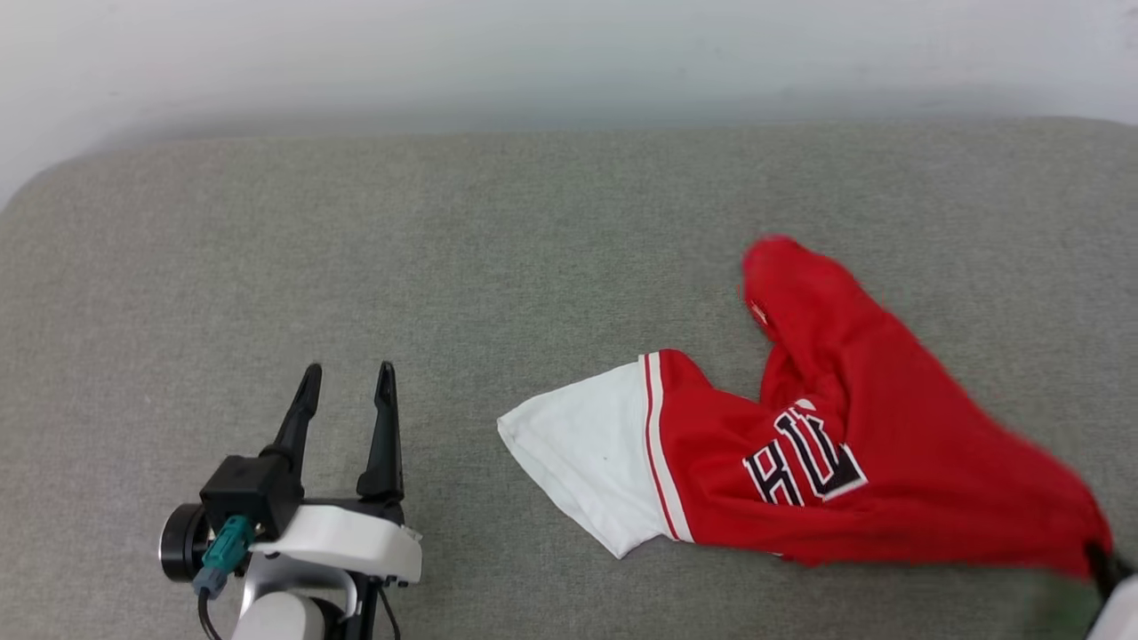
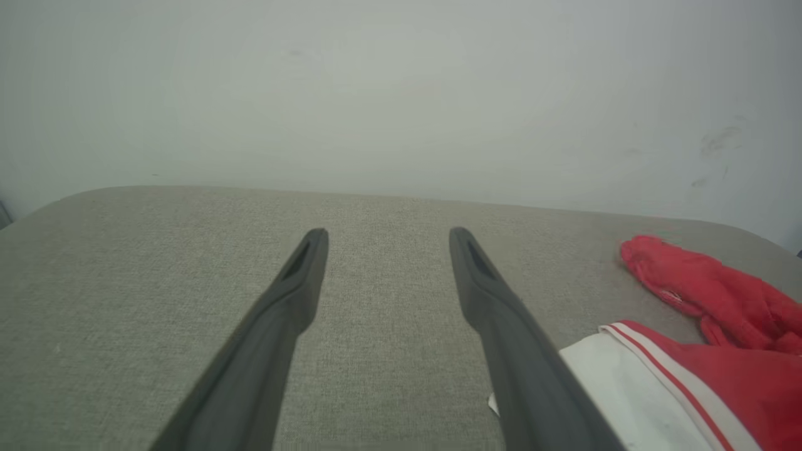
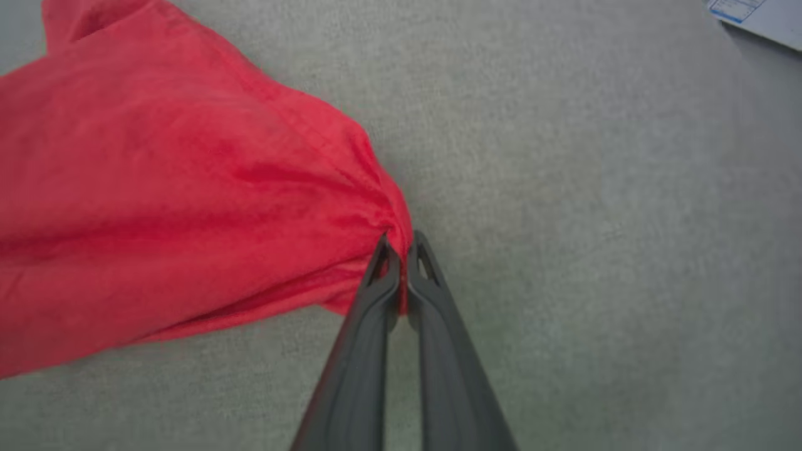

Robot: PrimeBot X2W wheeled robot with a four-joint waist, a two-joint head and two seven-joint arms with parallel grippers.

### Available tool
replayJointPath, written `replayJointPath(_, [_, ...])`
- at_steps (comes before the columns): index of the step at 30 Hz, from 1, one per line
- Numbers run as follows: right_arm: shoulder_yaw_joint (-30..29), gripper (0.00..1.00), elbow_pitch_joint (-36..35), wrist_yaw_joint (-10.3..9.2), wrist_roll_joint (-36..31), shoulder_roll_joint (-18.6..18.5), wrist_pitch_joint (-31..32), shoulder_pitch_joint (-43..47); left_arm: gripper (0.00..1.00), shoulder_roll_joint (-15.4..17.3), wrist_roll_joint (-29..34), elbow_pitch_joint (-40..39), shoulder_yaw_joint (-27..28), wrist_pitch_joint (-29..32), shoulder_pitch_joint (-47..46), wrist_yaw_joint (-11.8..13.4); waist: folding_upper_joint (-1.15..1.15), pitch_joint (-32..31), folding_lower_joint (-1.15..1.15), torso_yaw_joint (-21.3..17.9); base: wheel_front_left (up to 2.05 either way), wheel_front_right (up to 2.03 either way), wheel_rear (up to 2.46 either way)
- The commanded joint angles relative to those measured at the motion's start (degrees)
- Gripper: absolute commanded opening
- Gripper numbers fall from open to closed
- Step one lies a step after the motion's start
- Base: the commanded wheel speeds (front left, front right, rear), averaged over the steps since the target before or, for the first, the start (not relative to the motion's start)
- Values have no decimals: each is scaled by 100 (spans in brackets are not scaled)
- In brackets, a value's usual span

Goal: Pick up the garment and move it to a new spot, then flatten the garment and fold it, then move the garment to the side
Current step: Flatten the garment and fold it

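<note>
The garment (image 1: 827, 444) is a red shirt with a white sleeve and dark chest lettering, crumpled on the grey cushion (image 1: 533, 249) at the right. Its white sleeve points left, and a red part reaches toward the back. My right gripper (image 3: 401, 241) is shut on a bunched red edge of the garment (image 3: 188, 200); in the head view this gripper (image 1: 1102, 560) shows at the lower right corner. My left gripper (image 1: 347, 373) stands open at the lower left, well clear of the shirt. In the left wrist view the left gripper (image 2: 388, 235) holds nothing, with the garment (image 2: 689, 351) to its right.
A pale wall (image 1: 569, 53) rises behind the cushion's rounded far edge. Bare grey fabric stretches across the left and middle. A white paper or label (image 3: 758, 15) lies at the top right corner of the right wrist view.
</note>
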Motion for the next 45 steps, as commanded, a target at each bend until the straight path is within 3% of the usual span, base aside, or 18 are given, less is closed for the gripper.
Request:
replayJointPath(1, [-77,0,15,-6,-4,78,-26,143,100,2,9,15,24,-14,59,-2,0,-54,-1,-50,0,0,0])
replayJointPath(5, [-469,0,332,-6,79,409,-54,720,100,40,-20,99,72,-14,176,-17,0,-173,-1,-116,0,0,0])
replayJointPath(11, [-550,0,1069,-5,198,520,-128,1031,100,106,-27,210,96,-14,259,-16,0,-276,-1,-135,0,0,0])
replayJointPath(12, [-486,30,1136,-5,214,519,-205,983,100,114,-33,223,98,-14,266,-13,0,-290,-1,-141,0,0,0])
replayJointPath(13, [-414,88,1191,-5,278,522,-317,911,100,122,-35,237,96,-14,277,-11,0,-307,-1,-146,0,0,0])
replayJointPath(14, [-390,100,1207,-5,359,520,-505,812,100,123,-41,253,88,-14,294,-11,0,-332,-1,-148,0,0,0])
replayJointPath(15, [-349,100,1206,-5,313,516,-687,742,100,121,-37,267,78,-13,311,-10,0,-357,-1,-148,0,0,0])
replayJointPath(16, [-221,100,1133,-5,242,519,-1293,564,100,111,-56,311,41,7,347,-19,0,-457,-1,-121,0,0,0])
replayJointPath(21, [-13,100,813,-5,27,521,-2505,264,100,89,-96,350,5,25,437,5,0,-623,-1,-71,0,0,0])
replayJointPath(28, [674,100,372,-5,32,522,-3296,14,100,60,-158,347,-19,29,509,49,0,-753,-1,-18,0,0,0])
replayJointPath(31, [914,100,348,-5,34,517,-3047,-116,100,52,-146,305,-53,34,444,57,0,-714,-1,22,0,0,0])
replayJointPath(35, [1232,100,491,-5,182,199,-2459,-542,100,47,-122,210,-105,31,243,33,0,-526,-1,116,0,0,0])
replayJointPath(45, [2791,100,964,-5,864,-1439,252,-2023,100,-92,-50,120,-348,-4,-220,-52,0,115,-1,561,0,0,0])
